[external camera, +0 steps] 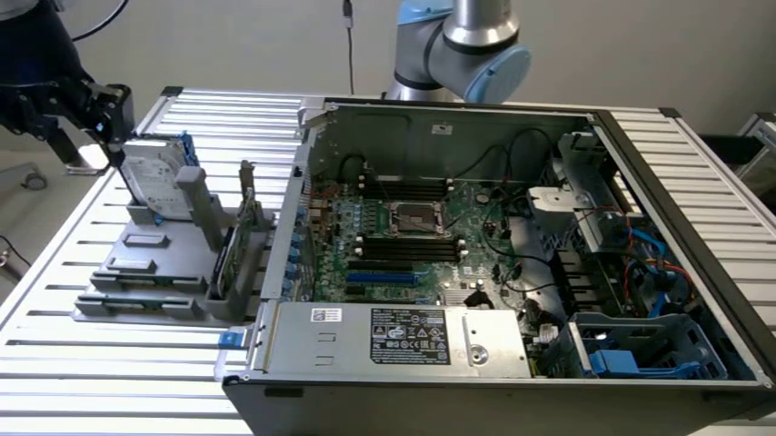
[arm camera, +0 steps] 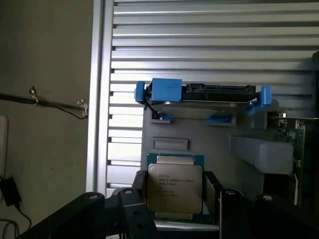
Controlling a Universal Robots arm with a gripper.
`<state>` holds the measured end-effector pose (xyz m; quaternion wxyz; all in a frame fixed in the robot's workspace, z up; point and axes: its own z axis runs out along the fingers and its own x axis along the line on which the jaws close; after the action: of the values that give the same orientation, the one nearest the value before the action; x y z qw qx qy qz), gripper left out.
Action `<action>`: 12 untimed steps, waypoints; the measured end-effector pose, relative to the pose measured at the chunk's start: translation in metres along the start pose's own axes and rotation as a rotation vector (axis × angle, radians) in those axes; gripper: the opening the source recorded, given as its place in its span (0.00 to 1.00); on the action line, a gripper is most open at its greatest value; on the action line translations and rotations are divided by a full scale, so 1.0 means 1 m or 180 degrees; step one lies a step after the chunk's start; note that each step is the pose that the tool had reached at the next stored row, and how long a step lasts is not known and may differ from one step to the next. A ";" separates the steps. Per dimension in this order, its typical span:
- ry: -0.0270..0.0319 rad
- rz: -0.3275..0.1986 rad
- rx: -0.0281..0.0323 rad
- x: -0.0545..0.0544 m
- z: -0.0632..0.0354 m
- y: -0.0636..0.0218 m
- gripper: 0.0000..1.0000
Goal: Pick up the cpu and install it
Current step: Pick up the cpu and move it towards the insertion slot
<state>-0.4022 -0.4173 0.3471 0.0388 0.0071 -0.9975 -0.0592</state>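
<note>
The cpu point(arm camera: 174, 186), a small square chip with a pale metal top and a green edge, sits between two dark fingers point(arm camera: 140, 185) of my gripper point(arm camera: 175, 195), which is shut on it. In the exterior view my gripper point(external camera: 87, 136) hangs at the far left, above the back corner of the grey parts fixture point(external camera: 145, 272) and beside the upright hard drive point(external camera: 155, 177). The dark metal-framed motherboard socket point(external camera: 412, 218) lies inside the open computer case, well toward the exterior view's right of my gripper.
The hard drive point(arm camera: 209, 97) with its blue bracket stands on the fixture point(arm camera: 199, 134) below the cpu. The open case wall point(external camera: 303, 182) rises between fixture and motherboard. A power supply point(external camera: 401, 336), cables point(external camera: 522, 263) and drive cages point(external camera: 642, 345) crowd the case.
</note>
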 end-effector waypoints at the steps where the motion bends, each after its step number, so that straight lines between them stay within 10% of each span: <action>1: 0.0007 0.0001 0.0000 -0.004 -0.0042 0.0004 0.55; 12: 0.0060 0.0007 -0.0001 -0.052 -0.0310 0.0028 0.55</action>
<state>-0.3481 -0.4173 0.3742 0.0483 0.0065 -0.9971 -0.0592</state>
